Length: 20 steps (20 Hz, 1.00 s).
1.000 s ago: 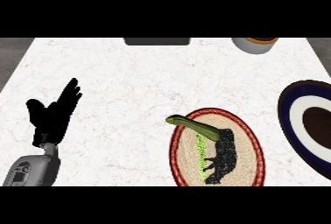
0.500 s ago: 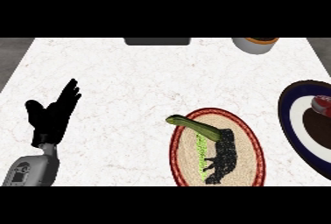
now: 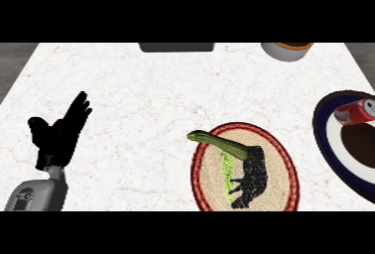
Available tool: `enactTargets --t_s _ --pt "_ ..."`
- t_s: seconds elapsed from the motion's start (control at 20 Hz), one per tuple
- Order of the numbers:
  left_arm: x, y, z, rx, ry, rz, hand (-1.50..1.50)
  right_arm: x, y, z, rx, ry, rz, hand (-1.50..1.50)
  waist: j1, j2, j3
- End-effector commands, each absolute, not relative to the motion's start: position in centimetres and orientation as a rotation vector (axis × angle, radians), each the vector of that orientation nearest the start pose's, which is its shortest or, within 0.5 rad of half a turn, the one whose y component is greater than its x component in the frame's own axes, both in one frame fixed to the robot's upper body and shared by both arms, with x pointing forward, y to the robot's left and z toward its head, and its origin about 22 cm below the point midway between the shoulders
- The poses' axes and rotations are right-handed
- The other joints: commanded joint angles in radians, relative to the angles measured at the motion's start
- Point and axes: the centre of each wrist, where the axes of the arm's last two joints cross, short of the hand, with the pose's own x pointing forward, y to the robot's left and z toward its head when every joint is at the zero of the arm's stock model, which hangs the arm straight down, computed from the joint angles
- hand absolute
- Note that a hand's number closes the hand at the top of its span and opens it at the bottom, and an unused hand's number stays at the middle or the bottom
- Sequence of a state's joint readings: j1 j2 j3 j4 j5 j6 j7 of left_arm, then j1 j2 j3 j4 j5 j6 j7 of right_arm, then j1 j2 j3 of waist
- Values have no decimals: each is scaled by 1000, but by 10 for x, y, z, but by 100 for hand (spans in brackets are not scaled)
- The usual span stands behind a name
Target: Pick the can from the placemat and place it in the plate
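Observation:
A red can [image 3: 356, 111] lies on its side on the plate [image 3: 323, 124], at the view's right edge; the plate has a dark blue rim, a white ring and a dark centre. No hand touches the can. The oval woven placemat [image 3: 278, 168] with a red border lies at lower centre, carrying a long green vegetable [image 3: 219, 144] and a black and green pattern. My left hand [image 3: 60, 134] stands open at the far left, fingers up, resting well away from the placemat. My right hand does not show.
A grey pot with an orange rim [image 3: 287, 50] stands at the back right. A dark flat object [image 3: 177, 47] sits at the counter's back edge. White marble counter spreads between my left hand and the placemat.
The red can has come into view on the plate, where there was none a second ago, and has shifted slightly toward the back. My left hand has not moved.

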<state>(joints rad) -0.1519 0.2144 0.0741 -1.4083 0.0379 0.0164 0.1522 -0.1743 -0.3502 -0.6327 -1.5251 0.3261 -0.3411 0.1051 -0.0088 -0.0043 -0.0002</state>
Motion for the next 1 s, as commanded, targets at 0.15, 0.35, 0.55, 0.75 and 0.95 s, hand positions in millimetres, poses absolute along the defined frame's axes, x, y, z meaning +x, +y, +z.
enactTargets --t_s 0.15,0.35,0.55,0.75,0.95 --pt "282 306 26 202 -1397 -71 0 216 -431 109 -844 -1567 -628 -150 -7 -1 0" --pt "282 279 14 190 -1403 -68 0 181 -447 111 -769 -1589 -620 -150 -3 1 0" --pt "291 286 15 179 -1410 -87 0 178 -469 94 -802 -1647 -632 -150 5 4 0" --pt "270 281 32 191 -1415 -66 0 145 -464 85 -821 -1635 -625 -150 6 3 0" --pt "278 291 5 163 -1397 -79 0 143 -481 75 -824 -1636 -622 -150 6 4 0"
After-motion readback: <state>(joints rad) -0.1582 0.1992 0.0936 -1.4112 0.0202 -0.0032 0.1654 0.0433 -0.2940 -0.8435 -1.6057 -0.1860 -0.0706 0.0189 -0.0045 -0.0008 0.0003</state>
